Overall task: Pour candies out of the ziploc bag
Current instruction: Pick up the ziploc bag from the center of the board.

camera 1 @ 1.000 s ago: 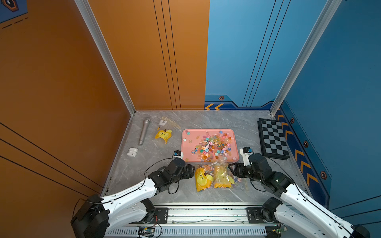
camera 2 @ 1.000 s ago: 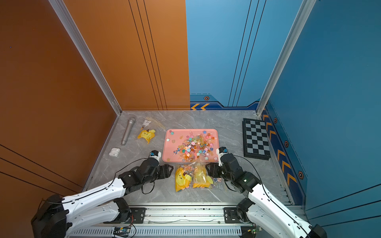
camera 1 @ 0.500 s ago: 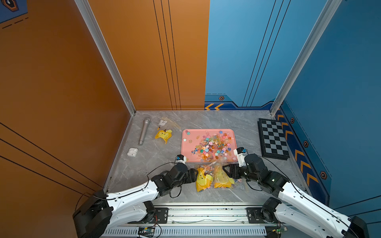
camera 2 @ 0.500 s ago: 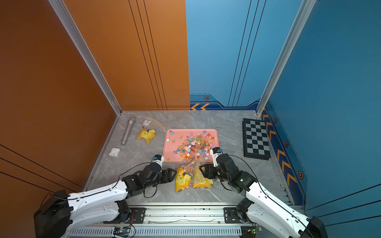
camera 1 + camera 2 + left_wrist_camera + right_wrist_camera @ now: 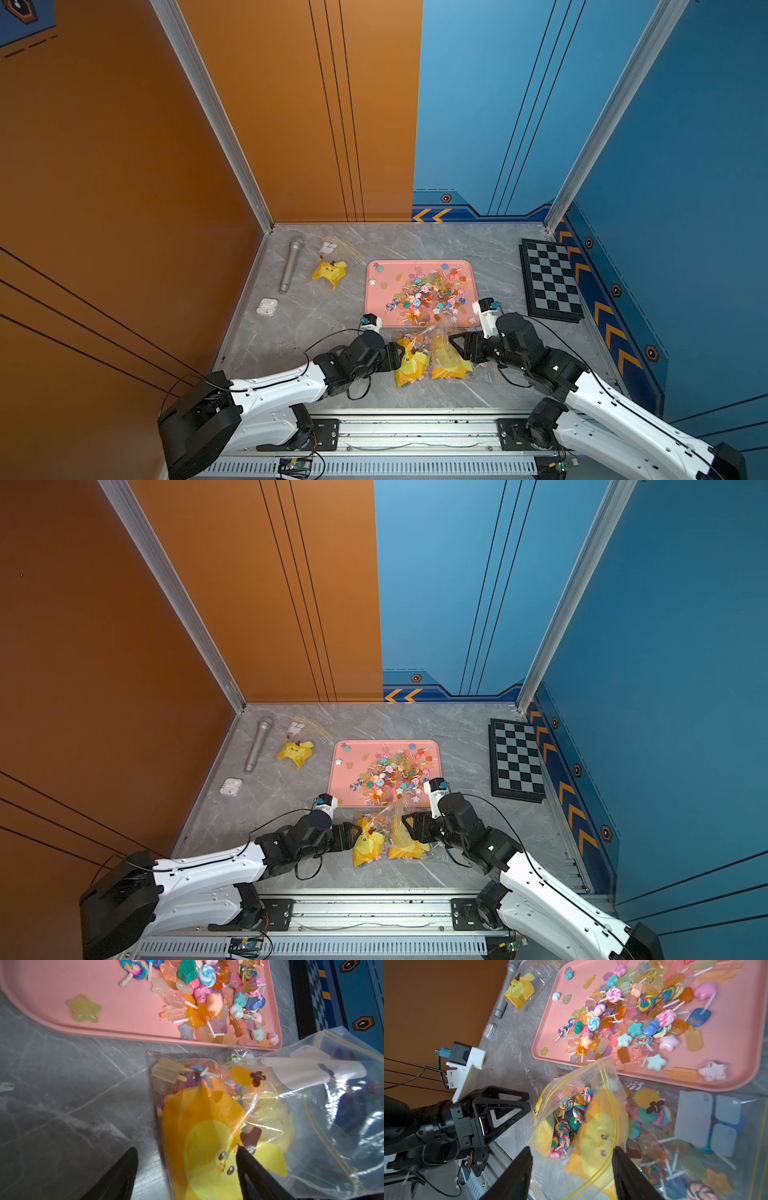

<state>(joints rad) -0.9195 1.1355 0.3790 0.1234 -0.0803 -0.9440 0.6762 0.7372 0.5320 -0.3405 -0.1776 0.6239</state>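
Beyond both sets of jaws, the grey surface [image 5: 415, 245] carries the pink tray [image 5: 373, 316]. Most of the candies [image 5: 428, 295] already lie heaped in it, on the half nearer your right jaws. Between the two sets of jaws, just short of the tray's near rim, sits the ziploc bag [image 5: 432, 361], clear film with a yellow cartoon print.

Your left jaws stand wide and hold nothing, with one finger over the bag's printed side and the other over bare surface. Your right jaws stand apart too, either side of the bag's raised, open mouth [image 5: 593, 1076], and do not pinch it.

Expect the bag to be light, limp and slick. It will likely fold and slide rather than tip as one piece. Take it by the closed bottom edge or a bottom corner, away from the mouth, and lift so the mouth points at the tray.

A handful of swirl lollipops [image 5: 564, 1126] lie inside, close in front of your right jaws. They look small, hard and loose, and their thin sticks could catch in the creases or the yellow zip.
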